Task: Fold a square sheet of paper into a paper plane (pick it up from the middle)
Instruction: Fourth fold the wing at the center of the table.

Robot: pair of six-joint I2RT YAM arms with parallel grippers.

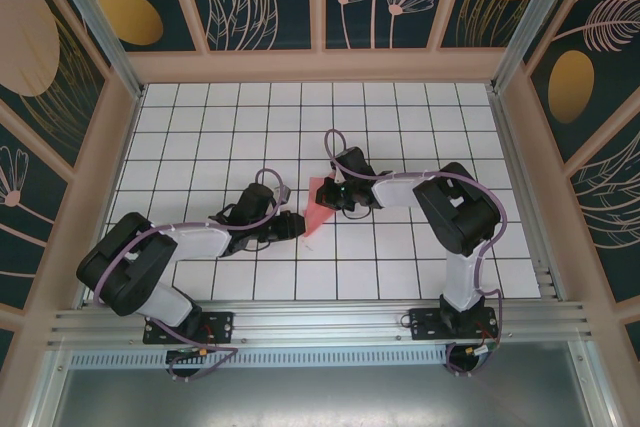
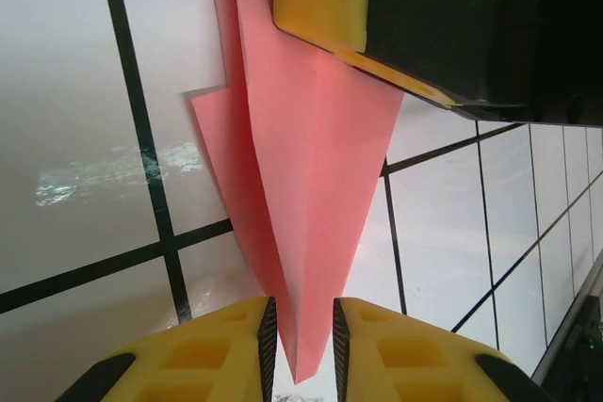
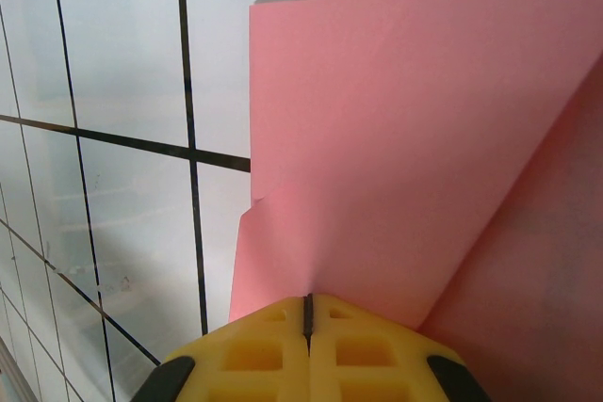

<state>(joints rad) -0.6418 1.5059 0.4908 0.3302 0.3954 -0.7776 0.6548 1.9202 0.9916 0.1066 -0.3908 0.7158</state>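
The paper plane [image 1: 314, 207] looks nearly formed, so the step in hand is probably sharpening its folds. That calls for a steady hold at the wide tail while the nose is squeezed squarely along the centre crease, without pulling the ends apart and tearing the thin sheet. The right end effector [image 3: 307, 313] is clamped on the plane's broad end, jaws together with pink paper fanning out from them. The left end effector [image 2: 301, 350] has its jaws slightly apart, the pointed nose lying in the gap and apparently not pinched. The plane spans between the two, just above the gridded tabletop [image 1: 400, 127].
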